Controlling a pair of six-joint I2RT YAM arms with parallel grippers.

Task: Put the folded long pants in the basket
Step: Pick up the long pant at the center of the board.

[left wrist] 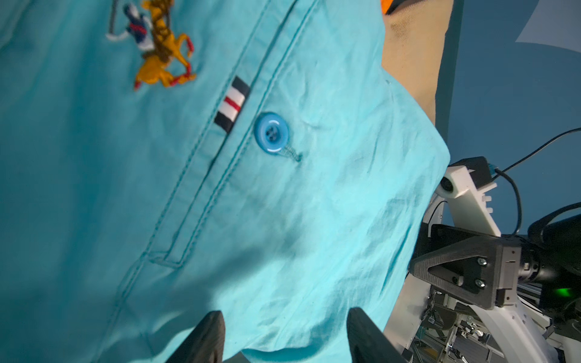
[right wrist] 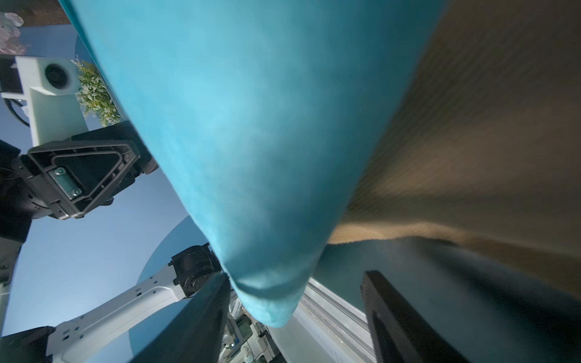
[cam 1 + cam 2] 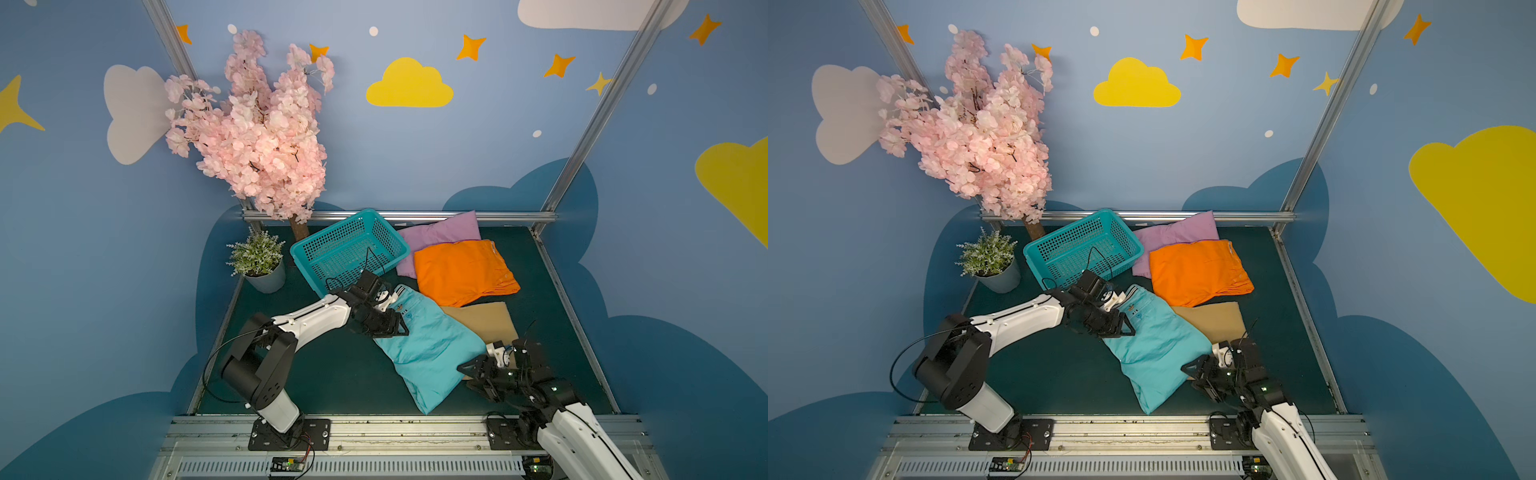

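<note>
At the near right of the table mat (image 3: 332, 374), the right gripper (image 3: 467, 376) sits low by a lower corner of the turquoise pants (image 3: 428, 353). Its jaws are spread. In the right wrist view the cloth corner hangs between the fingers (image 2: 201, 314), close to one, not pinched.

The left gripper (image 3: 400, 328) is over the striped-waistband end of the same pants, jaws also spread. In the left wrist view they straddle the cloth edge near the button (image 1: 271, 132), with no clamp visible.

The turquoise pants lie diagonal on the mat, overlapping the tan pants (image 3: 486, 322). Behind them the orange pants (image 3: 461, 270) lie partly on the lilac pants (image 3: 436, 232).

The teal basket (image 3: 390, 239) stands at the back, just beside the lilac pair, and is empty.

Progress looks like zero of four: the first pickup is being set up, and all four pairs are left to do.
</note>
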